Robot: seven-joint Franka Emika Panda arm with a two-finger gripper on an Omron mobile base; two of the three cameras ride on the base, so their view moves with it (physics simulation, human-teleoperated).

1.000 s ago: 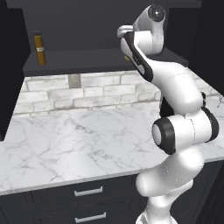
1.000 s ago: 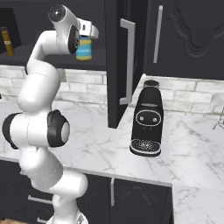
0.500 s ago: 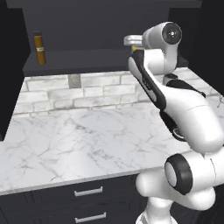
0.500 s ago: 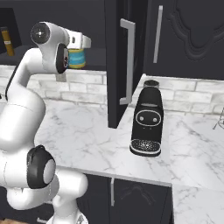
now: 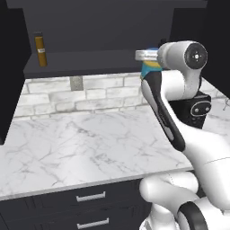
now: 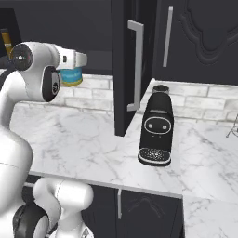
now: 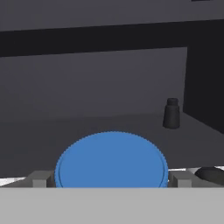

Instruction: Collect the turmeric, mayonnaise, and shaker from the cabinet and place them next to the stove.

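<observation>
Blue-lidded mayonnaise (image 7: 113,159) upright between jaws

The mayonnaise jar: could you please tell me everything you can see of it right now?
The mayonnaise is a short, wide jar with a round blue lid whose edge looks ribbed; the base views show a yellow body with a blue band. It is held upright in the air. The gripper is closed on the jar, its fingertips flanking the lid on either side.
</observation>
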